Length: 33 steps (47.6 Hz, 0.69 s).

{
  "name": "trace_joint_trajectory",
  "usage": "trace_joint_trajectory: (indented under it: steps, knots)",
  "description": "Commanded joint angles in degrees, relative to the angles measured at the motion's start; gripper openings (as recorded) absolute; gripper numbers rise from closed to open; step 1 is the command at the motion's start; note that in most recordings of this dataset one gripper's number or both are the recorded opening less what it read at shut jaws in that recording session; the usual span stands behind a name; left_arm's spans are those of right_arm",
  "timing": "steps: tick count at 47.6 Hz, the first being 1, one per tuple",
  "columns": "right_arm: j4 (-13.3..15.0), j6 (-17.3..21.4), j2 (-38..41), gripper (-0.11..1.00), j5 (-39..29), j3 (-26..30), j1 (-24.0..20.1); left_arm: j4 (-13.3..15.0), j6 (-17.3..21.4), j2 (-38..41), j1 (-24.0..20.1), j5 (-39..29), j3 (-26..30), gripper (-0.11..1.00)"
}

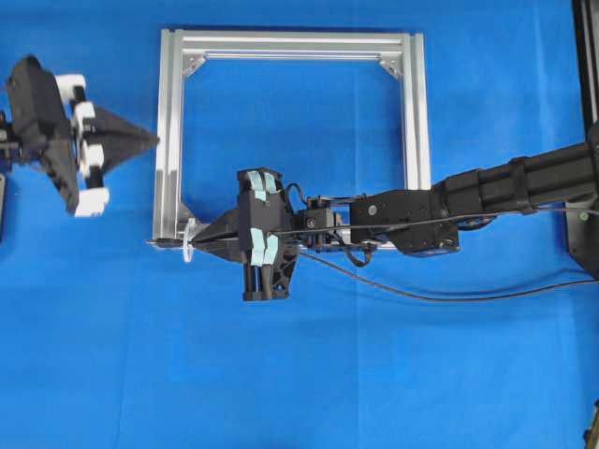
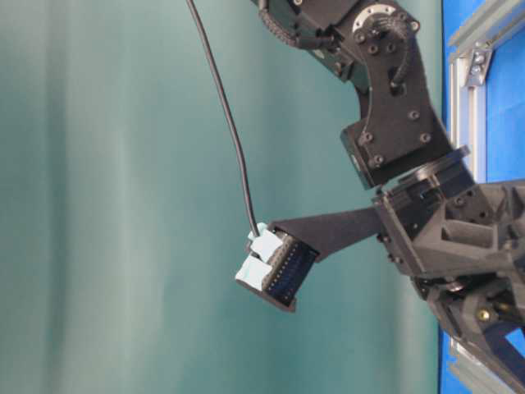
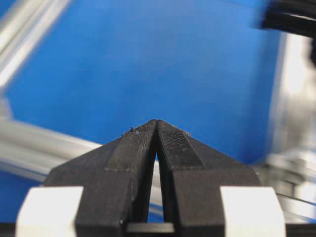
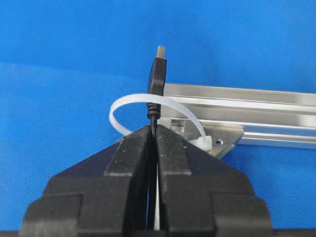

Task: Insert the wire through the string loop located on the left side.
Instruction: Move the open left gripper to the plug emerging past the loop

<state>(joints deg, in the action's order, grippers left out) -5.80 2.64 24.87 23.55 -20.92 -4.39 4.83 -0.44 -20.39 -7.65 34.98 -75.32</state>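
The right claw (image 4: 154, 129) is clamped on the wire (image 4: 154, 121) just behind its slim plug (image 4: 157, 74), which already pokes through the white string loop (image 4: 129, 100) at the frame's (image 1: 169, 140) lower left corner. The wire looks light and limp, so only the short stub past the fingertips will steer true; the stiff plug body seems the best place to take hold. The left claw (image 1: 140, 140) is pressed together, empty, well apart from the loop.
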Motion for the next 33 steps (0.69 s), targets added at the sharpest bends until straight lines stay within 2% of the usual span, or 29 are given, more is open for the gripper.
trace_joint_trajectory:
  steps: [1,9,16,33]
  knots:
    - [-0.1,0.1,-1.1,-0.04,0.3,1.1,0.2,-0.2,-0.2,-1.1,4.5,0.2,0.0,0.0]
    - [-0.1,0.1,-1.1,-0.04,0.3,1.1,0.1,-0.2,-0.2,-2.5,10.9,0.2,-0.2,0.0]
    - [-0.1,0.1,-1.1,-0.04,0.3,1.1,0.1,-0.2,-0.1,-2.5,14.0,0.0,-0.1,0.0]
    - [-0.1,0.1,-1.1,-0.04,0.4,1.1,0.1,-0.2,0.0,-1.2,15.0,-0.4,1.1,0.01]
